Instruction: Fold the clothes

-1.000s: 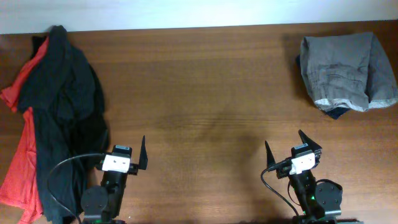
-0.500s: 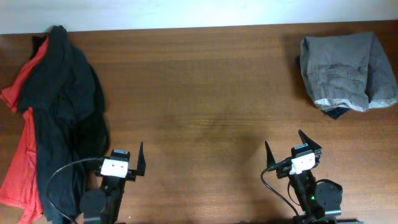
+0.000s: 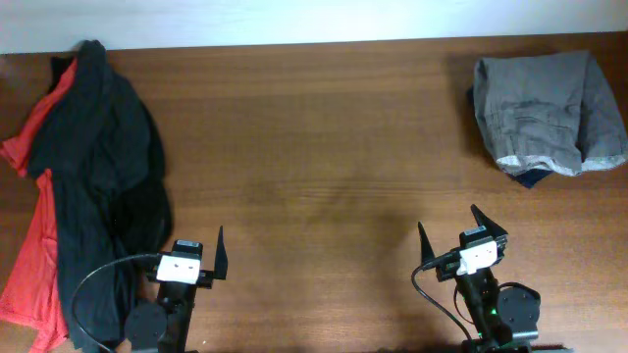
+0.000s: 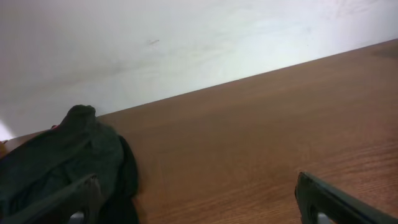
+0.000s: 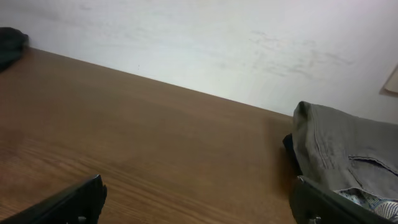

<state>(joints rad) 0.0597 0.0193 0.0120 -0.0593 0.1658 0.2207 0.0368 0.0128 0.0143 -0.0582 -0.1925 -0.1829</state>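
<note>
The left fingers (image 3: 220, 255) and the right fingers (image 3: 425, 247) are seen spread wide, released, with nothing grasped, high over the near edge of the tabletop (image 3: 314, 147). The taupe shorts (image 3: 545, 108) are found folded well ahead of the right fingers and to their right, laid on a navy garment (image 3: 530, 178) that shows at their near edge. A black garment (image 3: 103, 167) is heaped just left of the left fingers and stretches far ahead of them, draped over a red garment (image 3: 34, 265).
</note>
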